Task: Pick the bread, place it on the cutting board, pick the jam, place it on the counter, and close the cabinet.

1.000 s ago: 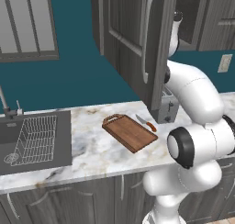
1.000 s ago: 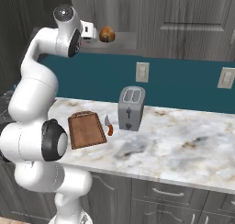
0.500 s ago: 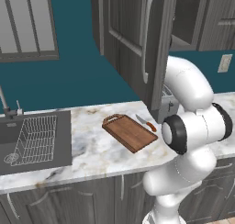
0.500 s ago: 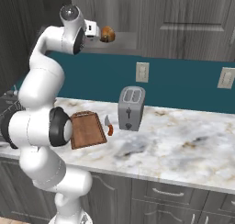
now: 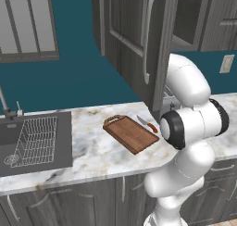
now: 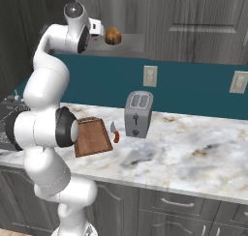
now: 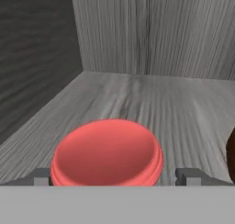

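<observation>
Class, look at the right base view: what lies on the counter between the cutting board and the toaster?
A knife with an orange-red handle lies between the cutting board and the toaster on the counter.

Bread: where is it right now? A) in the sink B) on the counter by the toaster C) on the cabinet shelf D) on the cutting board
C: the bread sits up on the shelf of the open cabinet, well above the cutting board, which has nothing on it.
</observation>
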Controlling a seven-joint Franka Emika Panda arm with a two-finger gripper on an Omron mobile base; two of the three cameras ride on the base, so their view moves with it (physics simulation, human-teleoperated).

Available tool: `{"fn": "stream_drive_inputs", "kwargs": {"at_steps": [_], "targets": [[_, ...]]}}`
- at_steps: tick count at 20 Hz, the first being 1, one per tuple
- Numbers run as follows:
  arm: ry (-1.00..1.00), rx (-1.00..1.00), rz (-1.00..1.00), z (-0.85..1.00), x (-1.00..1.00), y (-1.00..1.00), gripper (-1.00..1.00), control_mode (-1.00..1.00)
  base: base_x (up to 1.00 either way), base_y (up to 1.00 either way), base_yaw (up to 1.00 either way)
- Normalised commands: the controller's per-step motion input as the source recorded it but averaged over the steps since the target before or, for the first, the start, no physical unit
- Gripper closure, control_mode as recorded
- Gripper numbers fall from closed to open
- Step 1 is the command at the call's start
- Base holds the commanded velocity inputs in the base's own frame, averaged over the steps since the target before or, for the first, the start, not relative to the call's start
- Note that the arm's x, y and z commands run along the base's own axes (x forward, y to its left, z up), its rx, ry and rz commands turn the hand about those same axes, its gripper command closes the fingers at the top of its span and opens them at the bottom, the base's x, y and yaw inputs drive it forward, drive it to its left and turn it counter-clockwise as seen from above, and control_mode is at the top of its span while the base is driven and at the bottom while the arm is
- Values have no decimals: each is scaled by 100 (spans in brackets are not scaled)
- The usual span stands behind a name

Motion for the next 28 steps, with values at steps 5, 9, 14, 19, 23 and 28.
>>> {"fn": "stream_drive_inputs", "kwargs": {"at_steps": [5,9,14,19,23,28], "targets": [[1,0,3,0,0,8,100,-100,0,0,0],[-1,0,1,0,0,0,100,-100,0,0,0],[-9,0,0,0,-29,-11,100,-100,0,0,0],[-10,0,0,0,-47,-20,100,-100,0,0,0],[-12,0,0,0,-52,-22,100,-100,0,0,0],[-10,0,0,0,-57,-29,100,-100,0,0,0]]}}
